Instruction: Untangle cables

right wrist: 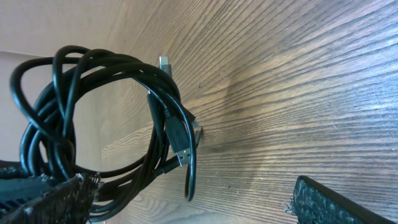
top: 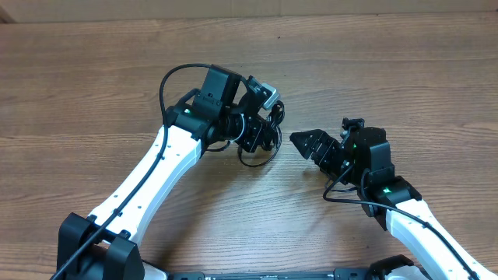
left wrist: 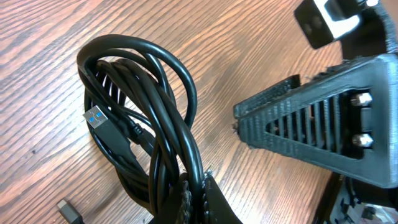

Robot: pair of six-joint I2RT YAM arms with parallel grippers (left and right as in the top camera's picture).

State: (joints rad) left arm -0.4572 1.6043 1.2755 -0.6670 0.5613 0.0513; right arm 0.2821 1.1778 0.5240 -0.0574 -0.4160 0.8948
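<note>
The cables [left wrist: 149, 118] are one small coil of thin black cord hanging over the wooden table. A blue-cored USB plug [left wrist: 96, 118] sticks out of the coil. My left gripper [left wrist: 202, 199] is shut on a few strands at the coil's near side. In the overhead view the left gripper [top: 259, 136] sits over the cables [top: 261, 159] at the table's middle. My right gripper [top: 305, 141] stands open just right of the coil. In the right wrist view the cables [right wrist: 93, 106] lie against the left one of my right fingers [right wrist: 56, 199], with one loop hanging between the jaws of the right gripper [right wrist: 193, 183].
The wooden table [top: 405, 70] runs bare around both arms. A second small plug [left wrist: 71, 211] hangs in the air beside the coil. The left arm's white link [top: 156, 175] reaches in from the lower left, the right arm's link [top: 424, 229] from the lower right.
</note>
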